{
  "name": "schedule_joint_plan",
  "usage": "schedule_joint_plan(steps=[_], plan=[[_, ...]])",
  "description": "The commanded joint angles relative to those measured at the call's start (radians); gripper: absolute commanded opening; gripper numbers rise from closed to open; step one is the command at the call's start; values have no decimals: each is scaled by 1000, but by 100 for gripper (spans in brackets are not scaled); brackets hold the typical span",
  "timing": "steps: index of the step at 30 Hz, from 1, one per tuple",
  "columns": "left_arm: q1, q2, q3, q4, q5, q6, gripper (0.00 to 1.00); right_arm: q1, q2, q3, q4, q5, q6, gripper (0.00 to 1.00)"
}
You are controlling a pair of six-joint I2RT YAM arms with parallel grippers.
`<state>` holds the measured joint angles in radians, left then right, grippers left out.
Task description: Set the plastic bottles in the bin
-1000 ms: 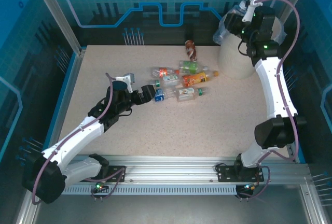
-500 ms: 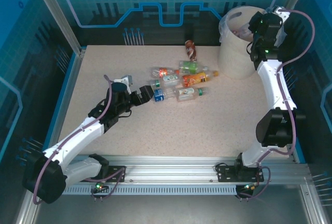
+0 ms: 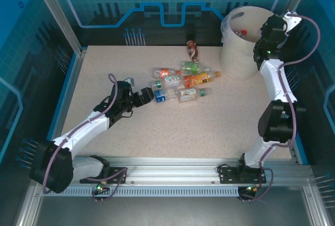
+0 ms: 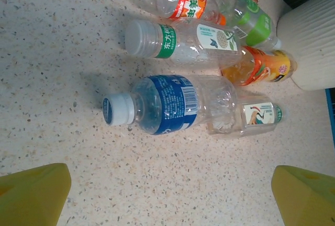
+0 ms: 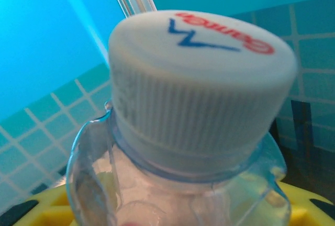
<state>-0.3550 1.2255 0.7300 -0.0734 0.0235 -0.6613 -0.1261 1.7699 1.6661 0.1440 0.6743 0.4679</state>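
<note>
Right gripper (image 3: pixel 287 21) hangs at the 3 o'clock rim of the bin (image 3: pixel 238 53), jaws clamped on a clear, crinkled white-capped bottle (image 5: pixel 199 79). Released this far off centre, it could clip the bag-lined rim and drop outside. Left gripper (image 3: pixel 142 99), jaws wide apart, faces the blue-labelled bottle (image 4: pixel 167 104) mid-table; smooth and round, it may roll on the speckled table (image 3: pixel 220 126)

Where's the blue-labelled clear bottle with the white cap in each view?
Top external: blue-labelled clear plastic bottle at table centre, left end of the cluster.
Left wrist: mid-frame, white cap pointing left.
Right wrist: a different white-capped clear bottle, up close.
Shared landmark: cream-white round bin, upper right, top and left wrist views.
</note>
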Motion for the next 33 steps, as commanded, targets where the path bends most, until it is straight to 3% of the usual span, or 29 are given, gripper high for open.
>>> schedule_joint_plan(steps=[1, 10, 19, 30, 33], plan=[[11, 39, 30, 18, 35, 78, 99, -13, 57, 70, 23, 22, -109, 50], [21, 187, 131, -35, 3, 280, 99, -20, 169, 228, -131, 27, -217, 61], [24, 283, 198, -42, 11, 321, 99, -23, 230, 404, -368, 33, -205, 76], [24, 378, 268, -57, 83, 397, 99, -26, 101, 260, -348, -113, -160, 86], [24, 411, 296, -69, 98, 415, 99, -26, 51, 205, -313, -145, -155, 95]])
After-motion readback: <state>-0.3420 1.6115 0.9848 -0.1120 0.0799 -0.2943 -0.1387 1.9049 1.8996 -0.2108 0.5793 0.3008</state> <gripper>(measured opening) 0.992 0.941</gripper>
